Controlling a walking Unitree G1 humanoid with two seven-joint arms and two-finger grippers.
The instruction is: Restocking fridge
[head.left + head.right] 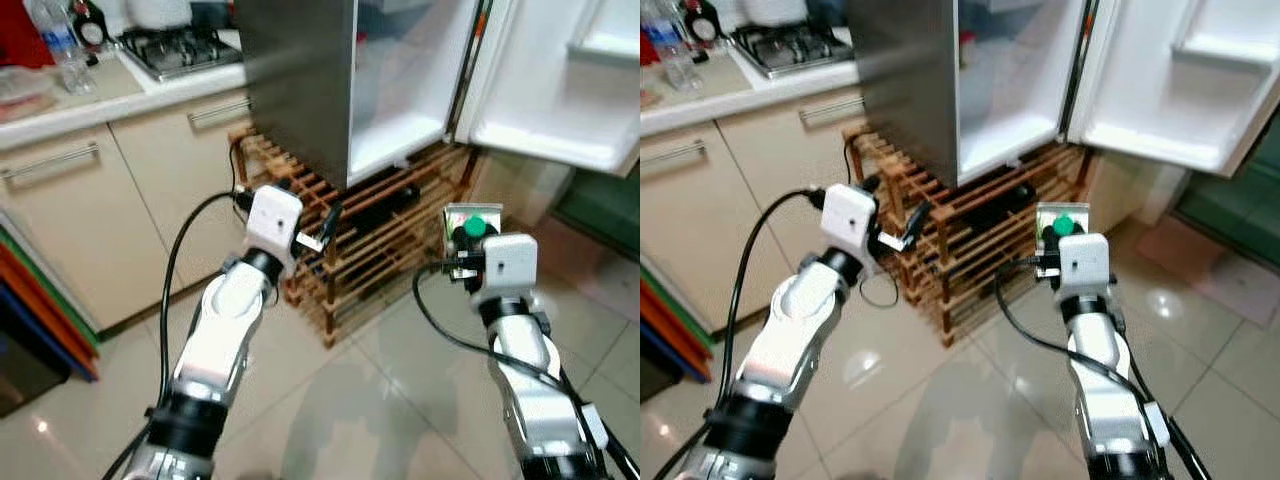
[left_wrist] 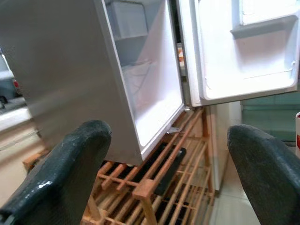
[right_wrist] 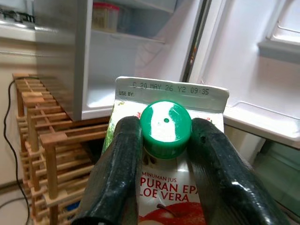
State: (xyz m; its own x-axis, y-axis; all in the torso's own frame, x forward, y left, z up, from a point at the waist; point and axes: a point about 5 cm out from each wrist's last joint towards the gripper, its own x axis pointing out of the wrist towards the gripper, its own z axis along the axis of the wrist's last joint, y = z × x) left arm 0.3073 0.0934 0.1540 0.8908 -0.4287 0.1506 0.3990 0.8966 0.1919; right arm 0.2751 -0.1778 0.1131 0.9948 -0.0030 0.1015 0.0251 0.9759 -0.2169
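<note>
Fingers of my left gripper (image 2: 164, 173) stand spread wide and hold nothing, at centre-left before the wooden rack (image 1: 375, 245). At centre-right my right gripper (image 3: 161, 140) is clamped on the juice carton (image 3: 171, 105), fingers flanking its green cap (image 3: 166, 129), below the open fridge (image 1: 400, 90).

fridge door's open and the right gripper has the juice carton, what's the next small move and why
Probably raise the right gripper and carry it forward toward the open fridge. Its fingers are shut on the juice carton by the green cap, the door stands wide open, and the carton sits below the fridge floor, level with the wooden rack. The left gripper is open and empty.
</note>
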